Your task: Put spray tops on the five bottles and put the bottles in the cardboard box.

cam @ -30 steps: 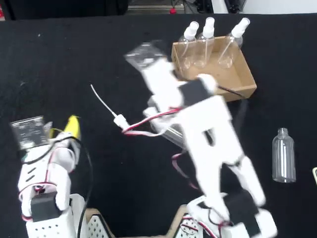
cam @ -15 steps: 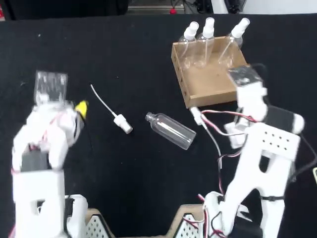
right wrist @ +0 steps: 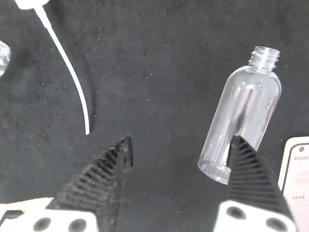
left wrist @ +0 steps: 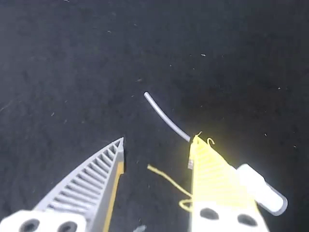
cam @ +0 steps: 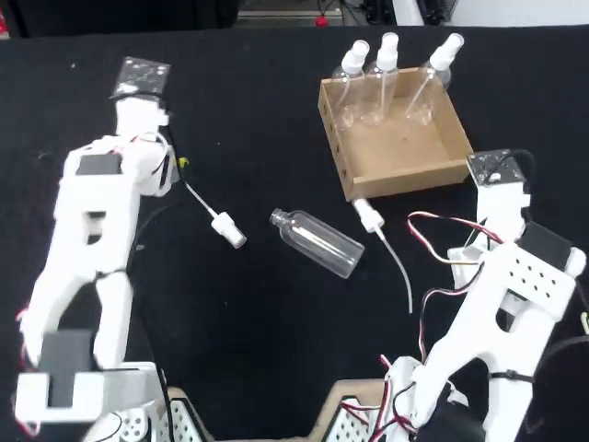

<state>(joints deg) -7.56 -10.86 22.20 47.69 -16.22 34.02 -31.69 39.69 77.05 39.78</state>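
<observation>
— Cardboard box [cam: 405,152] at the back of the black table [cam: 276,92]: what is in it?
— It holds three bottles [cam: 373,92] with spray tops on, leaning against its far wall.
— And the other bottles?
— One capless bottle [cam: 317,241] lies on its side mid-table, in front of the box. A second capless bottle [right wrist: 244,121] lies on the cloth close to one finger of the right gripper [right wrist: 181,140], its mouth pointing away from the gripper.
— Is that gripper holding anything?
— No. Its jaws stand wide apart over bare cloth.
— Any loose tops?
— Two. The first spray top [cam: 370,217] lies just in front of the box, its tube curving toward the right arm. The second spray top [cam: 225,227] lies left of the mid-table bottle.
— And the left gripper [left wrist: 158,140]?
— Spread apart too, gripping nothing. Its yellow finger [left wrist: 212,179] covers the middle of the second spray top; whether they touch cannot be told.
</observation>
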